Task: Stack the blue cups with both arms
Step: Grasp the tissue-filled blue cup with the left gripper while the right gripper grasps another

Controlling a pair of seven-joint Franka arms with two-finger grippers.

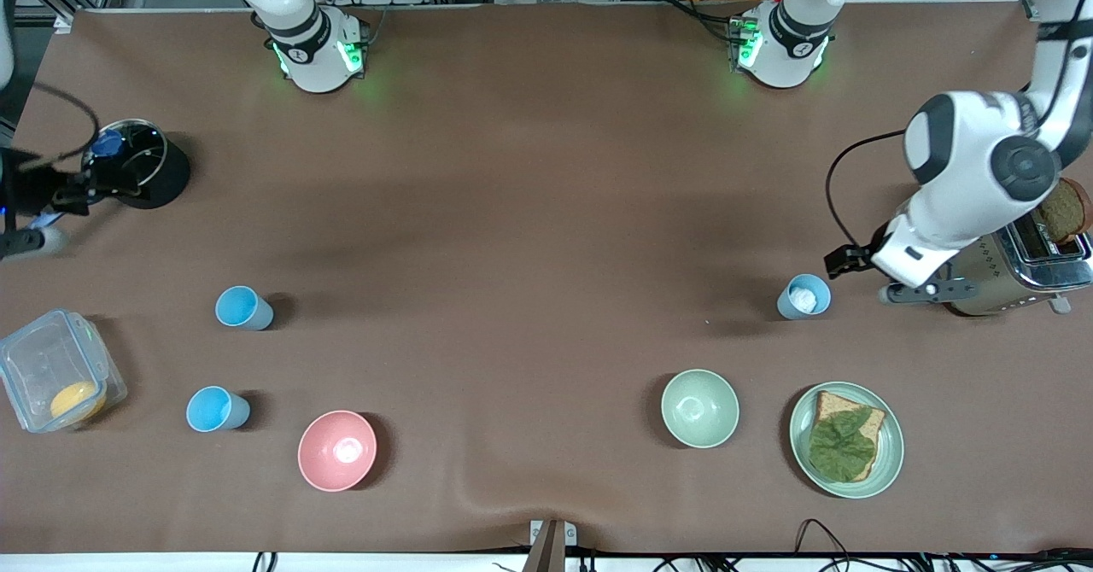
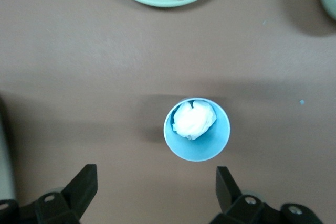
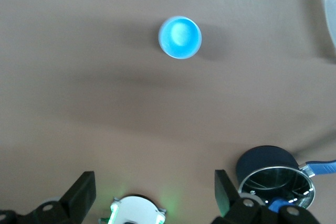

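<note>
Two bright sky-blue cups stand toward the right arm's end, one [image 1: 243, 307] farther from the front camera than the other [image 1: 218, 408]. A duller grey-blue cup [image 1: 803, 296] with a white lump inside stands toward the left arm's end. My left gripper [image 1: 847, 260] hovers beside this cup, next to the toaster. In the left wrist view the gripper [image 2: 155, 182] is open and empty, and the cup [image 2: 197, 129] lies just ahead of the fingertips. My right gripper [image 3: 155, 184] is open and empty, high over the table, with one sky-blue cup [image 3: 180, 37] below.
A pink bowl [image 1: 337, 450] sits beside the nearer sky-blue cup. A pale green bowl [image 1: 700, 407] and a plate with bread and a leaf [image 1: 845, 440] lie nearer the camera than the grey-blue cup. A toaster [image 1: 1025, 265], a pot [image 1: 137, 162] and a clear container [image 1: 55, 380] stand at the ends.
</note>
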